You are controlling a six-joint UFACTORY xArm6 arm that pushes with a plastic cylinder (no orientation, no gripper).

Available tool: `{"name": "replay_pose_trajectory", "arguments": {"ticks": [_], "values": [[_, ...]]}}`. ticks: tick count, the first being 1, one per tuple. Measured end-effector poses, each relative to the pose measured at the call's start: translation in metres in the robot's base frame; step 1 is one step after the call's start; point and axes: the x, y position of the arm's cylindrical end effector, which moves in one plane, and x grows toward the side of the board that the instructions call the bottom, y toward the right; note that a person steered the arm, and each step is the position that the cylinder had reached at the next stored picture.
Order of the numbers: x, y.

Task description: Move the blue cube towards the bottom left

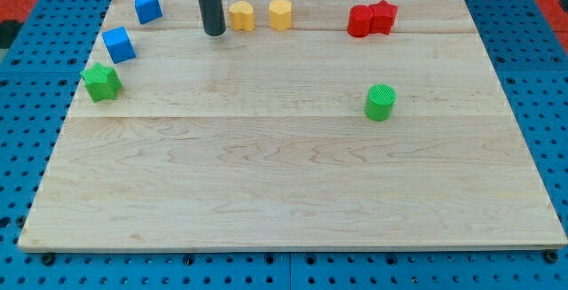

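Note:
The blue cube (118,44) sits near the view's left edge of the wooden board (293,192), just above a green star (101,82). A second blue block (147,8), of unclear shape, lies above it near the top left corner. My tip (214,32) rests on the board near the view's top, well to the right of the blue cube and just left of a yellow block (241,15). It touches no block.
A yellow hexagonal block (280,13) sits right of the first yellow one. Two red blocks (372,19) touch each other at the top right. A green cylinder (380,102) stands right of centre.

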Motion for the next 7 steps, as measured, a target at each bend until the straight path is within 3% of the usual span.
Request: {"name": "replay_pose_trajectory", "arguments": {"ticks": [3, 5, 7], "values": [[0.007, 0.006], [0.063, -0.028], [-0.085, -0.058]]}}
